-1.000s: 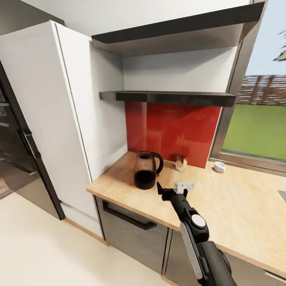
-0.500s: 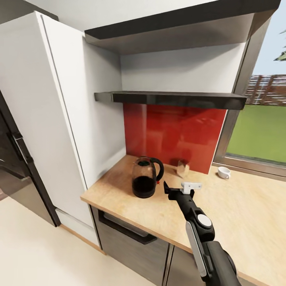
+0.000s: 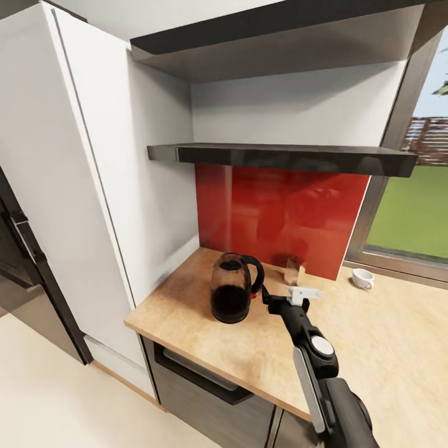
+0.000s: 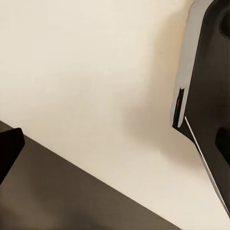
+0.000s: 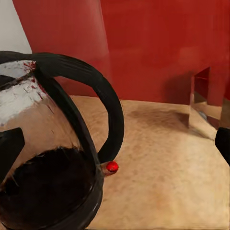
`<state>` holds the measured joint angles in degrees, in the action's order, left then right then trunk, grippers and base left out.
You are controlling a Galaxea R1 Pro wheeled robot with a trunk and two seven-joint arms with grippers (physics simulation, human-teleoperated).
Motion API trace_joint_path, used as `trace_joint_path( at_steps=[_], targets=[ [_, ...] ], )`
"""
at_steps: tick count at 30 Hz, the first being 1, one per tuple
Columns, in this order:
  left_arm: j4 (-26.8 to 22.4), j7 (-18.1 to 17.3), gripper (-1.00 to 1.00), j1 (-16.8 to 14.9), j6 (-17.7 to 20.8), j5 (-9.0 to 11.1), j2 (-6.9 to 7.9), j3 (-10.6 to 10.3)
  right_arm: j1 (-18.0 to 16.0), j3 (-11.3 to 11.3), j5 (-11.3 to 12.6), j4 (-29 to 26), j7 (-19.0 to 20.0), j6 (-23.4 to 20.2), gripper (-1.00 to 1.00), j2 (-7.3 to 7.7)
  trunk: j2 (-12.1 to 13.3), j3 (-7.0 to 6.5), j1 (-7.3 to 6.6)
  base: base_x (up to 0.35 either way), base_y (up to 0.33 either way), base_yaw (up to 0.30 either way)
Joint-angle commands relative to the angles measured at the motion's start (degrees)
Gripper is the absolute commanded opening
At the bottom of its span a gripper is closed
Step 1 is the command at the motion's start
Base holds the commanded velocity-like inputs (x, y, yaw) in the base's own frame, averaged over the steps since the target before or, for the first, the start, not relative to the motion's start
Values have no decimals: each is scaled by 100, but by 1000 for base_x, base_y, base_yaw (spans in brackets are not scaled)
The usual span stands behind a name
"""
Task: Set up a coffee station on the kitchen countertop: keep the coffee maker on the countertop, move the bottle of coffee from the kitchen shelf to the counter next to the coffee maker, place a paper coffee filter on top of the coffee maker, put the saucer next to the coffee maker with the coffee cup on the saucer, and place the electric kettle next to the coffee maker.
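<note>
Your right arm (image 3: 314, 367) reaches up from the lower edge of the head view, out over the wood-grain table (image 3: 373, 336), and ends in the right pincer (image 3: 281, 297) just beside the electric kettle (image 3: 231, 295). In the right wrist view the two dark fingertips (image 5: 9, 148) sit at opposite edges of the picture with a wide gap between them, so this pincer is spread open and grips nothing. The kettle's black handle (image 5: 98, 98) curves through that gap, close in front of the camera, with a small red switch (image 5: 112, 166) at its foot.

The kettle stands upright near the table's left end, its rounded glass body dark in the lower part. Past your pincer, against the red backsplash (image 3: 280, 211), a small clear glass object (image 3: 294, 272) stands on the table; what it is cannot be told. Farther right, near the window frame (image 3: 389, 186), the coffee cup (image 3: 363, 278) rests on the table, well apart from the kettle.

A dark shelf (image 3: 280, 155) runs above the backsplash, and a tall white cabinet (image 3: 93, 174) borders the table on the left.

In the left wrist view, one dark fingertip (image 4: 8, 146) shows over pale floor (image 4: 96, 72), beside a part of the robot's dark body (image 4: 211, 96); whether your left pincer is open or closed cannot be told.
</note>
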<state>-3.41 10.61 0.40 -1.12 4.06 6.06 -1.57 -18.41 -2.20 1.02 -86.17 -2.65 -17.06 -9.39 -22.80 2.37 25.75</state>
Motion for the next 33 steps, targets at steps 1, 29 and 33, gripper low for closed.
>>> trace_joint_path(
  at_steps=[1,29,33],
  targets=[
    [-11,11,100,4,-9,43,0,-19,-5,47,7,62,-99,-28,100,3,-12,12,4,2,1,0],
    [-11,11,100,127,6,43,0,-19,-5,220,0,521,-384,-26,100,50,-12,12,4,77,38,0],
    [-11,11,100,127,8,43,0,-19,-5,227,2,544,-407,-26,100,51,-12,12,4,11,0,0]
  ],
)
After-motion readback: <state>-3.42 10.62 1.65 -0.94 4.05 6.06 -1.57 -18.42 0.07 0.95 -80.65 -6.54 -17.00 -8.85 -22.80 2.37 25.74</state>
